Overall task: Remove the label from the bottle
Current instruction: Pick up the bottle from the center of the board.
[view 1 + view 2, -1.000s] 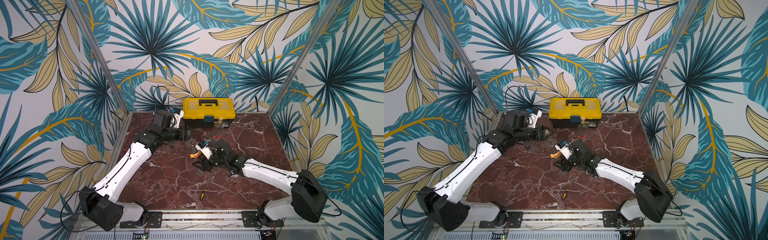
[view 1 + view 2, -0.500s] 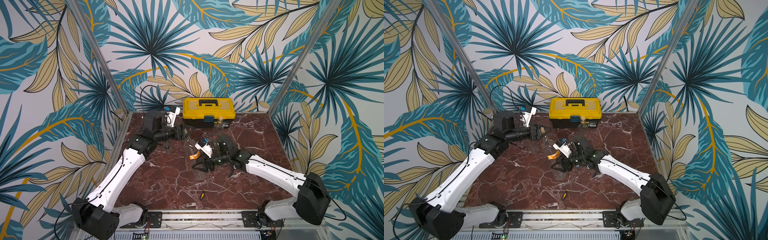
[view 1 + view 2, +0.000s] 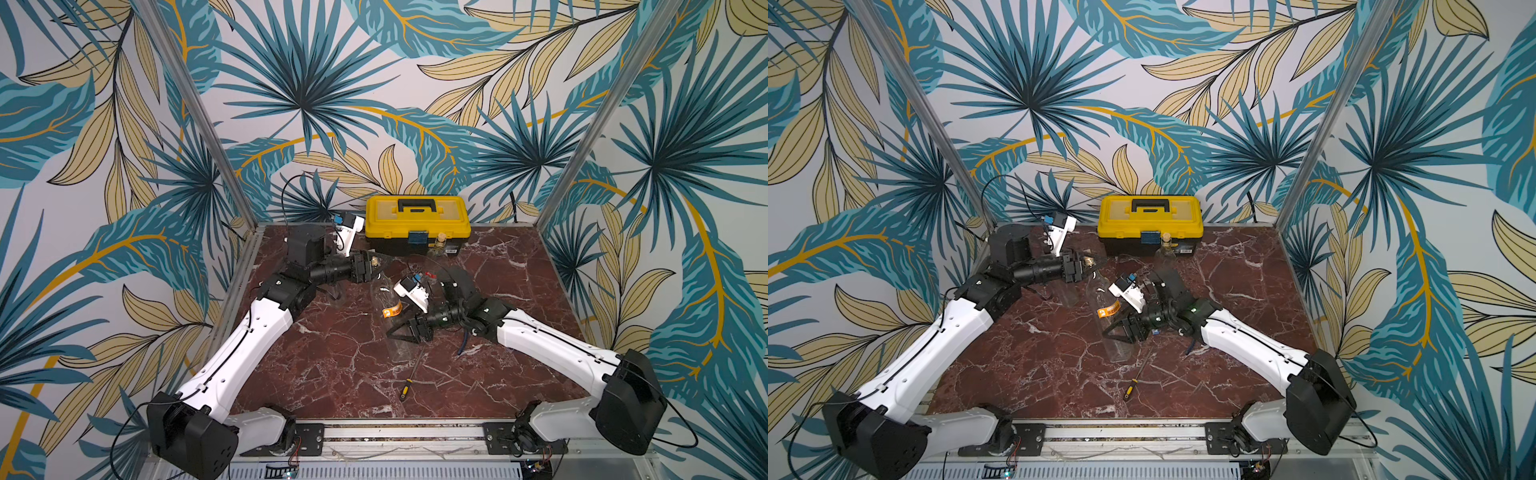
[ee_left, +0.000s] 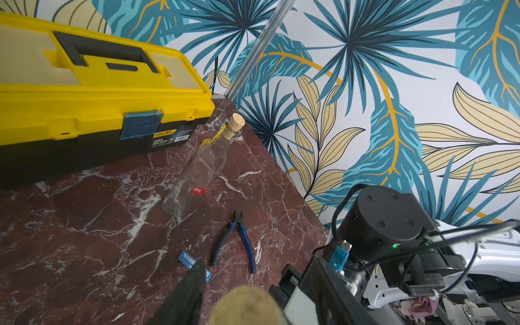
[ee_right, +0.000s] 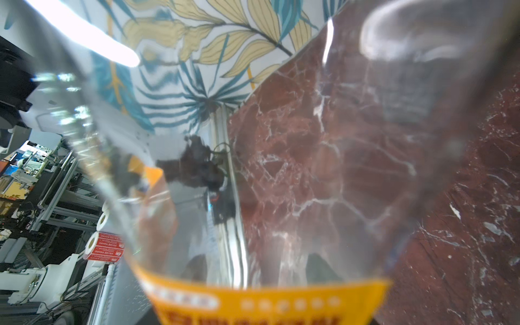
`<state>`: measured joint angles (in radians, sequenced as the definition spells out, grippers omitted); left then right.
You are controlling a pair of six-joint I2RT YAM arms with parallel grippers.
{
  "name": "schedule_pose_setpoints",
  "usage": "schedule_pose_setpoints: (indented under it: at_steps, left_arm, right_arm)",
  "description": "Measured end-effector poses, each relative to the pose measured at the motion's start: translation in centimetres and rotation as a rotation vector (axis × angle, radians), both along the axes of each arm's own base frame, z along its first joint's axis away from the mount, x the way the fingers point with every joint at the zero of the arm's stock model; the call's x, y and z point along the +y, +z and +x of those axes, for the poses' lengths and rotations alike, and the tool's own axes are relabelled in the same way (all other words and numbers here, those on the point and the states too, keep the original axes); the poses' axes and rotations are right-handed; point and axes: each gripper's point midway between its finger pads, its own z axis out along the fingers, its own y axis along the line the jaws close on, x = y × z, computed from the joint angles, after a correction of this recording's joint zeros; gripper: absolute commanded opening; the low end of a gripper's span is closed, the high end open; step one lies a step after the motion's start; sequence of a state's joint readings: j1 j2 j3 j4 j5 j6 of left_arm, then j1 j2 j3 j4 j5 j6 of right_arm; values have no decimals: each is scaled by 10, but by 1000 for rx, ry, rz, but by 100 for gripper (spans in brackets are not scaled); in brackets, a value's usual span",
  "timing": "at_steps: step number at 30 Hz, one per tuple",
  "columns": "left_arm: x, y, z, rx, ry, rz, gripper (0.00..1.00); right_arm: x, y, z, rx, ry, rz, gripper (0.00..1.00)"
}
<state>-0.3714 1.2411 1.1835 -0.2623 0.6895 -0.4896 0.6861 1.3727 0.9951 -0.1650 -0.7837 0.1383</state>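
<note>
Near the middle of the marble table (image 3: 332, 374), the clear glass bottle (image 3: 382, 293) lay slanted between the two arms, its corked neck toward the left arm and its base toward the front edge. The right gripper (image 3: 405, 332) was clamped across the lower body, just below the orange label (image 3: 392, 311). That label filled the near edge of the right wrist view (image 5: 253, 304) and looked fully stuck down. The left gripper (image 3: 370, 268) stood at the neck, with the cork (image 4: 247, 306) just beside one dark finger (image 4: 191, 292). Whether its jaws pressed the cork or only framed it could not be told. Away from the work stood a yellow toolbox (image 3: 417, 220) and a second corked bottle (image 4: 202, 166), while blue-handled pliers (image 4: 239, 244) and a screwdriver (image 3: 409, 382) lay on the table. The step in hand seemed to be steadying the bottle, as no peeling had begun. The next move probably called for the right gripper to keep a firm hold while the left left the neck and came to a label edge. It would then need to pinch a corner finely enough to lift it without slipping on the glass.
</note>
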Motion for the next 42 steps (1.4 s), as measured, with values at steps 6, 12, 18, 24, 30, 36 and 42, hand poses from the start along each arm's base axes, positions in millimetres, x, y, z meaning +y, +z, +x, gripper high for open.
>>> schedule_pose_setpoints:
  at_steps: [6,12,18,24,30,36,42]
  left_arm:
    - [1,1,-3,-5,5,-15,50]
    - [0,11,-1,-42,4,-32,53]
    - [-5,16,1,-56,0,-40,29]
    - [-9,15,2,-25,-2,-57,18]
    - [-10,15,3,-20,-1,-59,8]
    - [-10,14,3,-19,6,-58,0]
    - [-9,14,6,-16,27,-56,0]
  right_arm:
    - [1,3,-1,8,4,12,0]
    - [1,3,-2,13,8,14,0]
    - [1,3,-2,12,11,16,0]
    - [0,4,0,-1,9,17,0]
    - [0,4,0,3,6,15,0]
    - [0,4,0,6,4,16,18]
    - [-1,4,1,6,-5,9,62]
